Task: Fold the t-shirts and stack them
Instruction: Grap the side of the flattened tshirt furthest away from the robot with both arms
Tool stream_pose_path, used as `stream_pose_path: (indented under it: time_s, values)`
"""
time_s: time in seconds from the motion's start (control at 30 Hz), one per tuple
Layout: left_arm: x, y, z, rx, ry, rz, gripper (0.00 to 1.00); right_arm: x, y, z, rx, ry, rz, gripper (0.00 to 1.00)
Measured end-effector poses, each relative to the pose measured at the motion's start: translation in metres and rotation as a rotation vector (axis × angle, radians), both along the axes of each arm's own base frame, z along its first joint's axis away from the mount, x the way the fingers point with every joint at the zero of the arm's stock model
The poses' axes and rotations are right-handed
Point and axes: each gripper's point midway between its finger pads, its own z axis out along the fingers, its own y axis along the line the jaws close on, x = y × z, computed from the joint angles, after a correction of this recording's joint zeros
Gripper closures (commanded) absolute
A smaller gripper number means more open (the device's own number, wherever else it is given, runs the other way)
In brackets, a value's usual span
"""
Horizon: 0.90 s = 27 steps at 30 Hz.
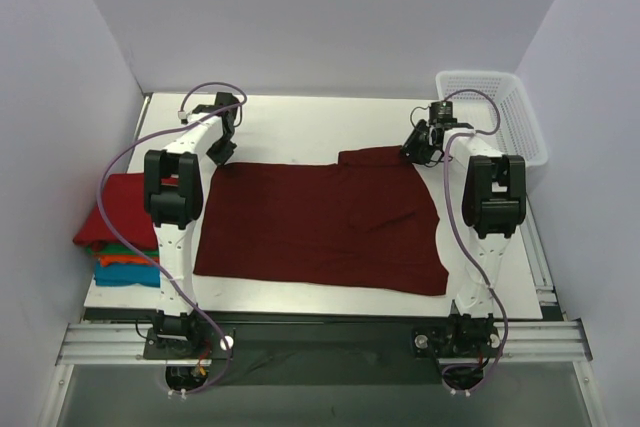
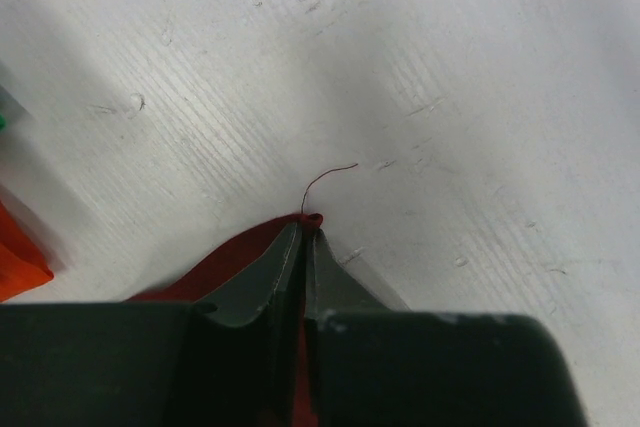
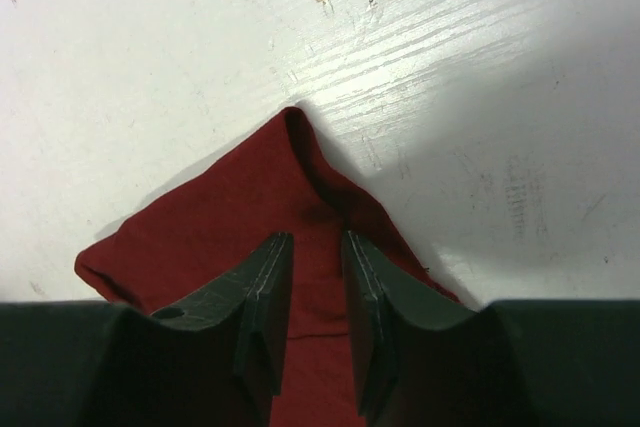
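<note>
Position: dark maroon cloth t-shirt (image 1: 320, 222) lies flat on white table (image 1: 300, 122). Left gripper (image 2: 303, 235) pinches one far corner; right gripper (image 3: 315, 272) straddles the other, jaws parted (unclamped). Advise closing firmly, lifting both level.

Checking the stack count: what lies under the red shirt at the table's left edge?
Under the red shirt, edges of a green shirt, an orange shirt and a blue shirt show. The left arm hides the pile's right side.

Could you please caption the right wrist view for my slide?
Right gripper, fingers straddling a maroon t-shirt corner on the white table.
</note>
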Motion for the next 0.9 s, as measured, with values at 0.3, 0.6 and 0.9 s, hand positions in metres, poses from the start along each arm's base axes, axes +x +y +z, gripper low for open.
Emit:
stream_pose_path:
  time_s: [0.3,0.6,0.9]
  values:
    - [0.0007,-0.0001,0.0,0.0,-0.001,-0.005,0.88,0.0009,0.0001,-0.0007,0.001,-0.006,-0.002,0.77]
    - [0.0008,-0.0002,-0.0001,0.0,-0.001,-0.007,0.89,0.0001,-0.0024,-0.0048,-0.026,-0.009,-0.004,0.76]
    - [0.001,-0.0003,-0.0003,0.0,-0.002,-0.008,0.94,-0.0018,-0.0018,-0.0067,-0.05,-0.002,0.0,0.82]
